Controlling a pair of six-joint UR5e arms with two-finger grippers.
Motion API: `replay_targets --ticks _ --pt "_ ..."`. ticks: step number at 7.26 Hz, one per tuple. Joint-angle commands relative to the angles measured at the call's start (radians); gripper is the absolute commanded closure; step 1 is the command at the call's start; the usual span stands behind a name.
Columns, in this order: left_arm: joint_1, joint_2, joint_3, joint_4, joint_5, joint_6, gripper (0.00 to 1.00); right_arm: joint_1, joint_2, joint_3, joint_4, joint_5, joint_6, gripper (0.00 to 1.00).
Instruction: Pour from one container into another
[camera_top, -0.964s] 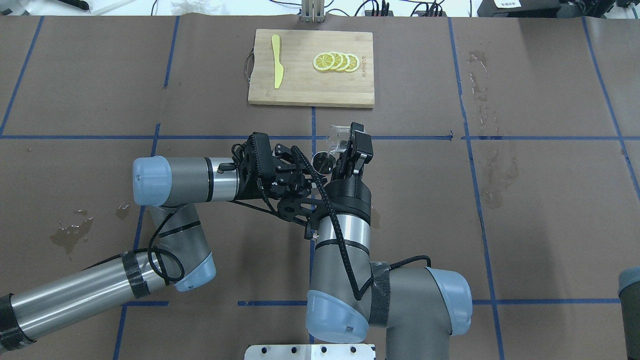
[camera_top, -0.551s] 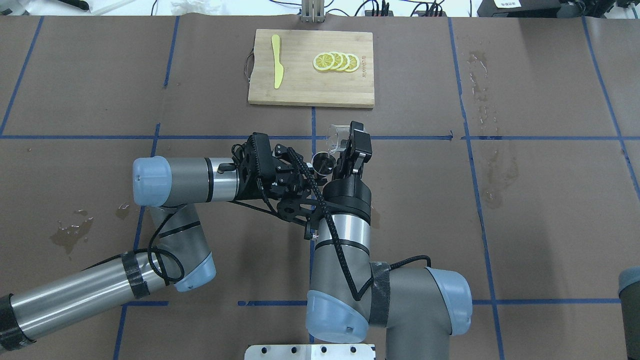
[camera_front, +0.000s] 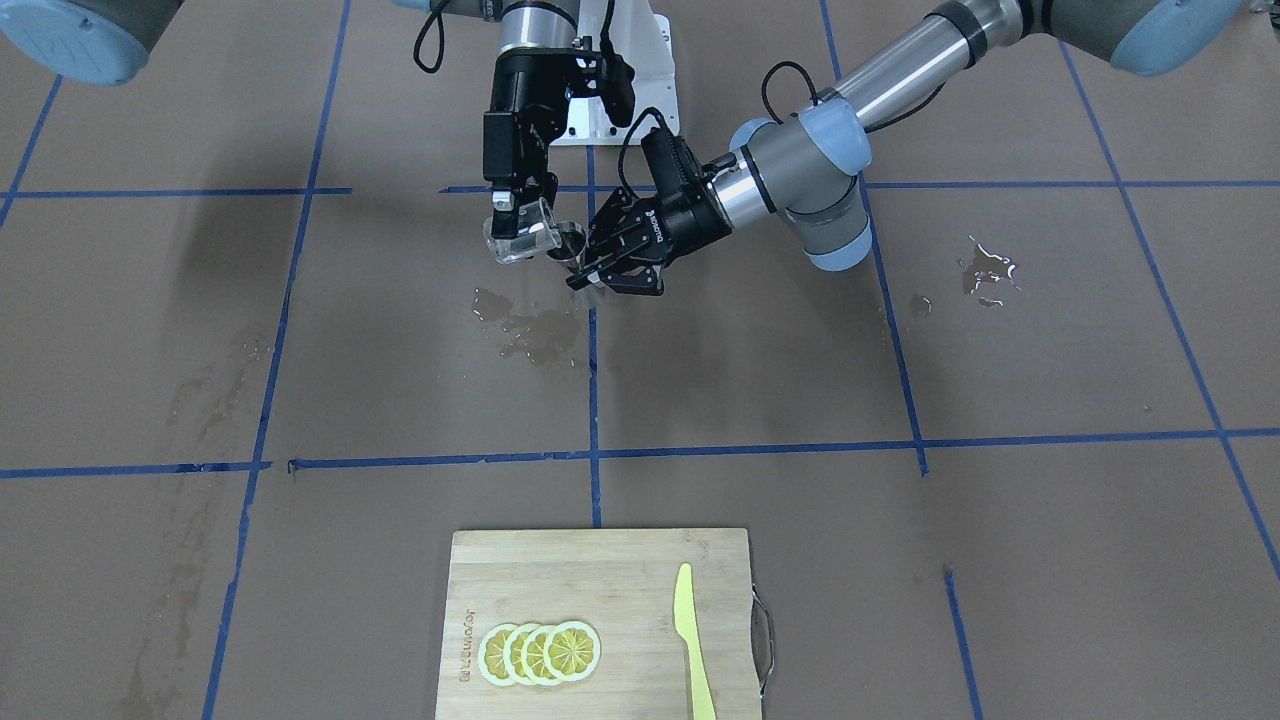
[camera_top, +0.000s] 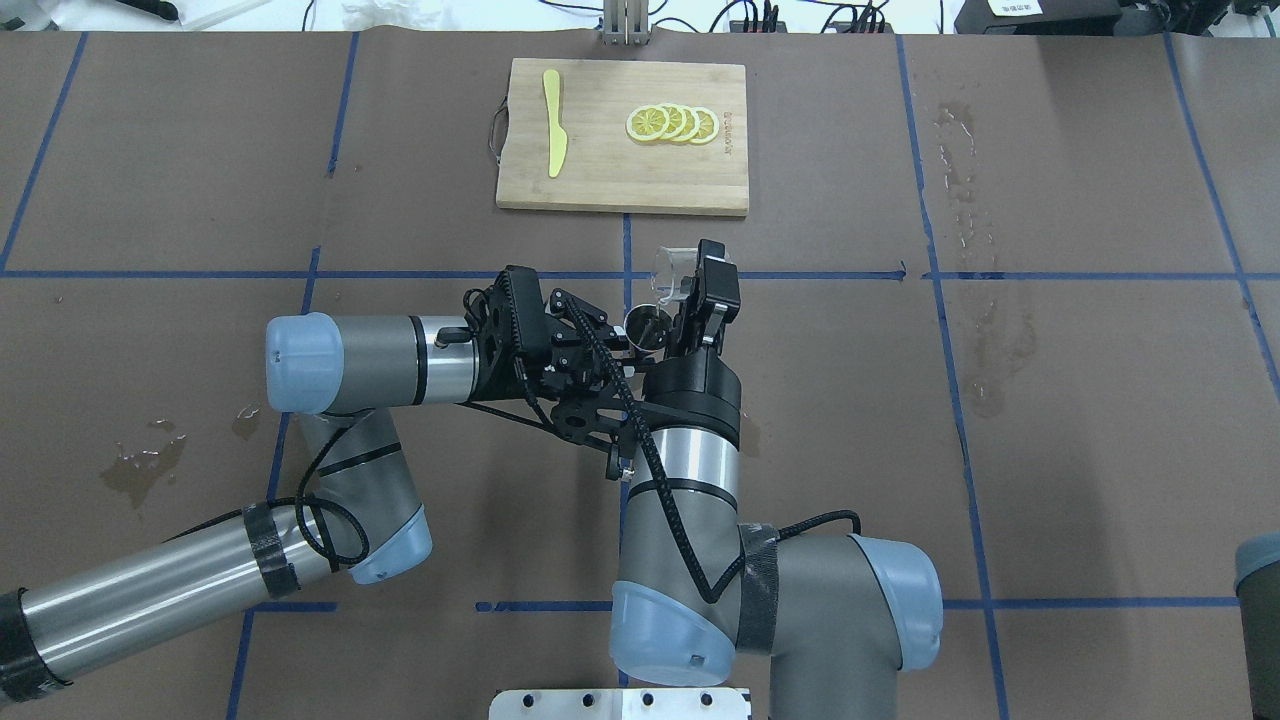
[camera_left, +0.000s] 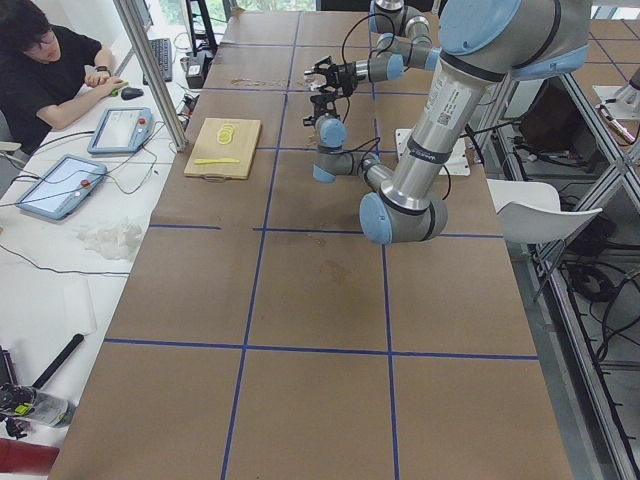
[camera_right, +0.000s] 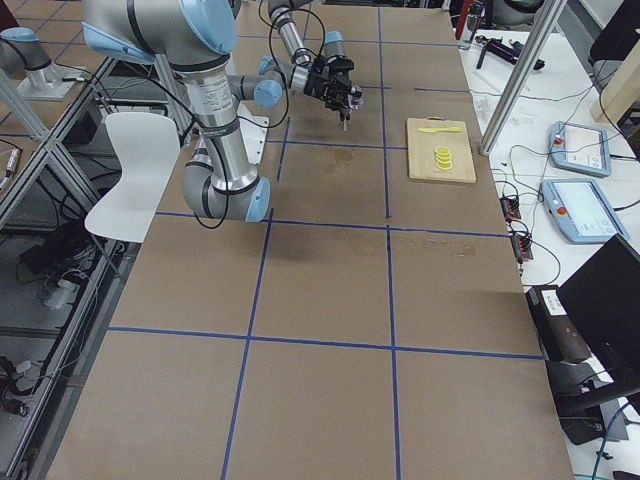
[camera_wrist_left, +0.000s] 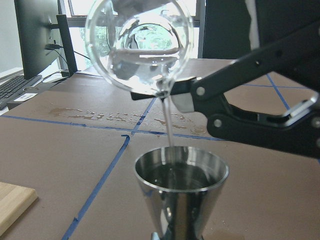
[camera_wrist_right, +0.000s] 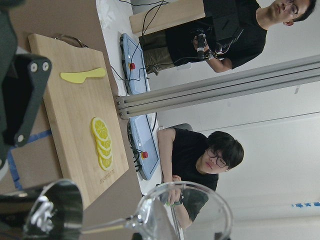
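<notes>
Right hand (camera_top: 692, 285), clenched on the small clear glass cup with a pouring lip (camera_top: 668, 266), has barely shifted over the past second in the overhead view. The left hand (camera_top: 615, 338), grasping the shiny steel hourglass jigger (camera_top: 645, 325) low down, has hardly budged. The pour looks well under way rather than just begun: the left wrist view shows a thin clear stream (camera_wrist_left: 169, 122) falling from the lip into the jigger's upper cone, where liquid already sits. Both vessels hang above the brown paper-covered desk (camera_top: 1050, 450), the cup just above and beside the jigger. The cup's long axis lies near level, its lip tipped down toward the jigger, which stands upright, open cone up.
</notes>
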Motion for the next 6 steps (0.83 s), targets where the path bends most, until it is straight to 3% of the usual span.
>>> replay_targets --ticks 1,6 --pt "0.000 -0.001 0.000 0.000 0.000 0.000 1.00 0.001 0.001 -0.001 0.000 -0.002 -0.027 1.00" --pt "0.000 0.001 0.000 0.000 0.000 0.000 1.00 0.010 0.017 0.012 0.027 0.008 0.026 1.00"
